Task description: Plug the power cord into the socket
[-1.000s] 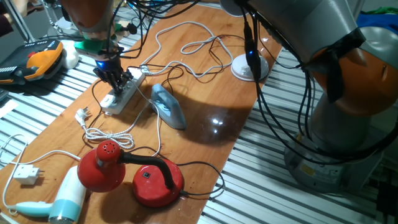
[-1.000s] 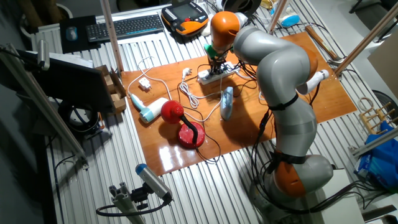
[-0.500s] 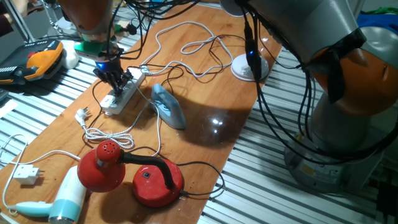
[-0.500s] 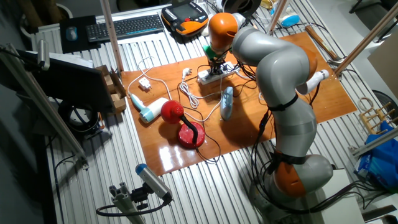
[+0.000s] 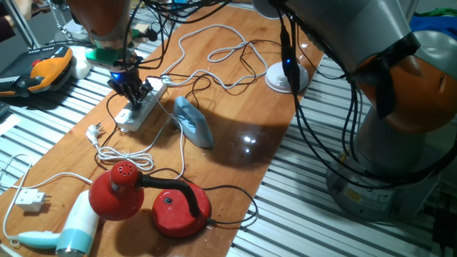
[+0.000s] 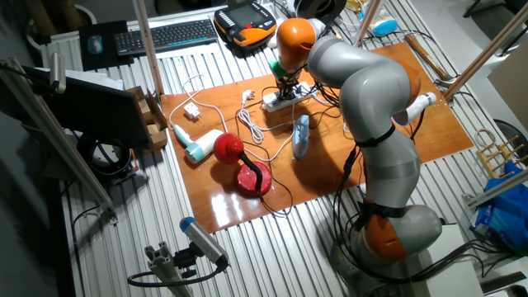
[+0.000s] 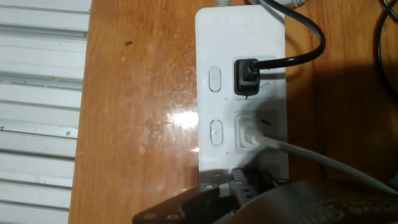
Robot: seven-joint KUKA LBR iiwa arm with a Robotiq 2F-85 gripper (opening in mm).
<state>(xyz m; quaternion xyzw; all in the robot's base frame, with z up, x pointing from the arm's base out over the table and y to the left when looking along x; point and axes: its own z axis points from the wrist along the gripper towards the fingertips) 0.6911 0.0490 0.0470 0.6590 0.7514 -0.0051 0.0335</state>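
The socket is a long white power strip on the wooden table, also in the other fixed view and filling the hand view. A black plug sits in its upper outlet, its black cord running right. A white plug with a grey cord sits in the outlet below. My gripper is low over the strip's near end. In the hand view its dark fingers are drawn together there, and the gripper's dark body reaches right from them. The plug under them is hidden.
A grey-blue iron lies right of the strip. A red lamp, a hair dryer and a small white adapter lie nearer the front. Loose white cords and a white round base lie behind.
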